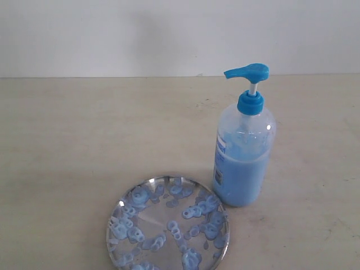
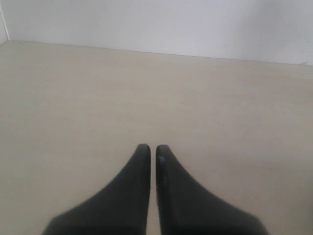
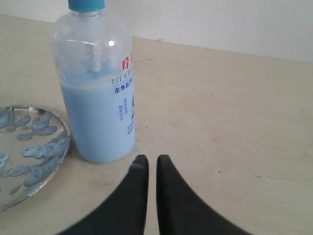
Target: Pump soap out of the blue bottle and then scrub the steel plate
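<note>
Exterior view gives us the blue bottle (image 1: 243, 152) standing upright on the pale bench (image 1: 67, 140), pale blue liquid filling its lower part and its pump head (image 1: 247, 72) up on the white stem, while the steel plate (image 1: 153, 217) lies flat just beside the bottle's base, dotted with light-blue blobs of soap (image 1: 194, 212). From the right wrist we see the right pincer (image 3: 152, 159) near the bottle's foot, narrowed to a thin slit and holding nothing. From the left wrist we see the left pincer (image 2: 150, 147) just as narrow and empty over bare bench.
</note>
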You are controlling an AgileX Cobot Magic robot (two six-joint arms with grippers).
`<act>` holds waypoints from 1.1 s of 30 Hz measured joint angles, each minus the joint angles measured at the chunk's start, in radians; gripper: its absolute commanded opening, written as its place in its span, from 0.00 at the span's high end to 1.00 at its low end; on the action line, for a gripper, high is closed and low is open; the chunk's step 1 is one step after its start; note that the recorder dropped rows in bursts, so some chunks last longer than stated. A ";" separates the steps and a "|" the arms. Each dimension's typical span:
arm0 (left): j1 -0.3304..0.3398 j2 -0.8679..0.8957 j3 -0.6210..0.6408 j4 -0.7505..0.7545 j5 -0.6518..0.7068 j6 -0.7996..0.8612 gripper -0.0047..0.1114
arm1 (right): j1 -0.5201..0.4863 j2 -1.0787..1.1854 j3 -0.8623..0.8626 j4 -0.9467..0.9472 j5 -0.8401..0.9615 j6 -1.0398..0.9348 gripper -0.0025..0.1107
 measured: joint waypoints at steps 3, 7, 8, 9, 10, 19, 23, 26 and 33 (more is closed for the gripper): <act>0.000 0.000 0.000 0.000 0.000 0.000 0.92 | -0.029 -0.011 0.000 0.000 0.002 0.000 0.95; 0.000 0.000 0.000 0.000 -0.002 0.000 0.92 | -0.178 -0.032 0.000 0.004 0.005 0.000 0.95; 0.000 0.000 0.000 0.000 -0.002 0.000 0.92 | -0.224 -0.032 0.000 0.022 -0.001 0.000 0.95; 0.000 0.000 0.000 0.000 -0.002 0.000 0.92 | -0.256 -0.033 0.000 0.047 -0.011 0.000 0.95; 0.000 0.000 0.000 0.000 -0.002 0.000 0.92 | -0.293 -0.033 0.000 0.082 -0.033 0.000 0.95; 0.000 0.000 0.000 0.000 -0.002 0.000 0.92 | -0.335 -0.033 0.000 0.193 -0.284 -0.051 0.95; 0.000 0.000 0.000 0.000 -0.004 0.000 0.92 | -0.338 -0.035 0.000 0.490 -0.215 -0.386 0.95; 0.000 0.000 0.000 0.000 -0.004 0.000 0.92 | -0.338 -0.035 0.000 0.543 -0.143 -0.479 0.95; 0.000 0.000 0.000 0.000 -0.004 0.000 0.92 | -0.338 -0.035 0.000 0.318 -0.018 -0.207 0.95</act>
